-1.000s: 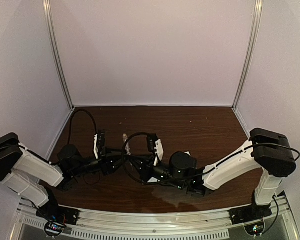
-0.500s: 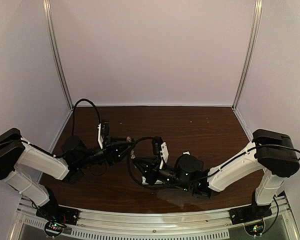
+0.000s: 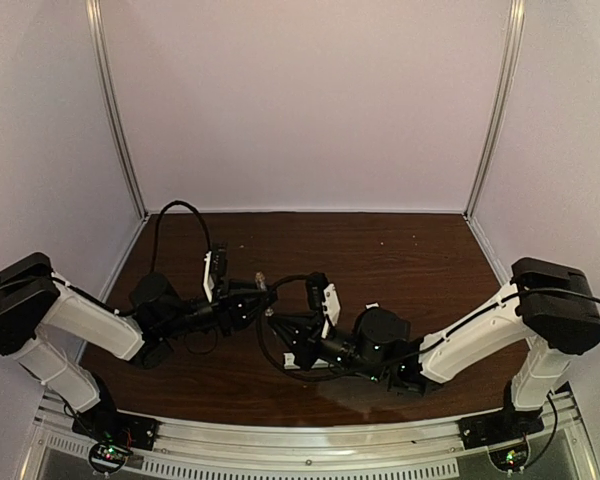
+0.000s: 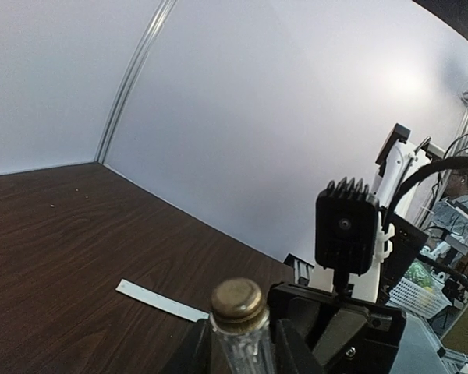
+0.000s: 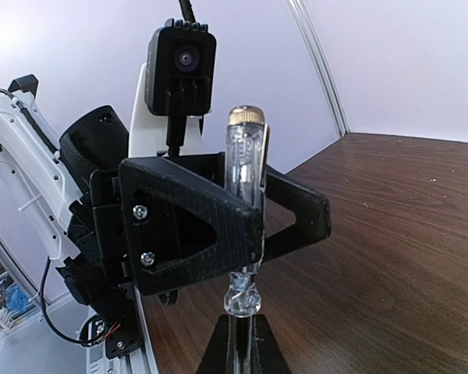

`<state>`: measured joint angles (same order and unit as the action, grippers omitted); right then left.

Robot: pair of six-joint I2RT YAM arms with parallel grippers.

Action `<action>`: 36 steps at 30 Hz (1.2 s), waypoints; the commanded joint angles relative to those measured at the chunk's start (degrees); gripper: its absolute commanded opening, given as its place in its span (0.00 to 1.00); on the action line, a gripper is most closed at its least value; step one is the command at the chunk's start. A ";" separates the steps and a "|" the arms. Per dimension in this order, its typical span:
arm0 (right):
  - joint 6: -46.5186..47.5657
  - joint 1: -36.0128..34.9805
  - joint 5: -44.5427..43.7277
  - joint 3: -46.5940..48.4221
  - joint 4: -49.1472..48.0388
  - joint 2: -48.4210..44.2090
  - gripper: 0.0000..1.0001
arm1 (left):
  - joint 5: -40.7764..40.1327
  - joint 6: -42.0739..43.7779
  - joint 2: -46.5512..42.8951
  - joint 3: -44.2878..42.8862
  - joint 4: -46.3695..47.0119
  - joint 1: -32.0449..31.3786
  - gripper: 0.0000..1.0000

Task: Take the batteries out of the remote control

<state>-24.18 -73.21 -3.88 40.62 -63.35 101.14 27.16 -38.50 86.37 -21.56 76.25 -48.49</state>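
A clear-handled screwdriver (image 3: 263, 288) with a brass cap (image 4: 236, 300) is between both arms above the table. My left gripper (image 3: 248, 300) is closing around its clear handle (image 5: 246, 160). My right gripper (image 3: 280, 326) is shut on the thin metal shaft just below the handle (image 5: 242, 343). A pale bar (image 3: 298, 361) lies on the table under the right wrist, mostly hidden; it may be the white remote control. The batteries are not in view.
A thin flat white cover strip (image 4: 160, 300) lies on the dark wood table (image 3: 420, 260). White walls close the back and sides. A metal rail runs along the near edge (image 3: 310, 440).
My left gripper has moved to the right and forward. The right wrist has shifted a little right, and its fingers now close on the shaft.
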 commanded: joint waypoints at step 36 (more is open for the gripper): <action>-0.21 2.84 6.01 3.81 70.76 -37.78 0.93 | 24.23 11.22 6.11 -7.56 -4.40 -0.11 0.00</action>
<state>-22.37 -71.37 -2.15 40.84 -5.87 64.93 45.47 -30.09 90.70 -27.44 72.47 -48.90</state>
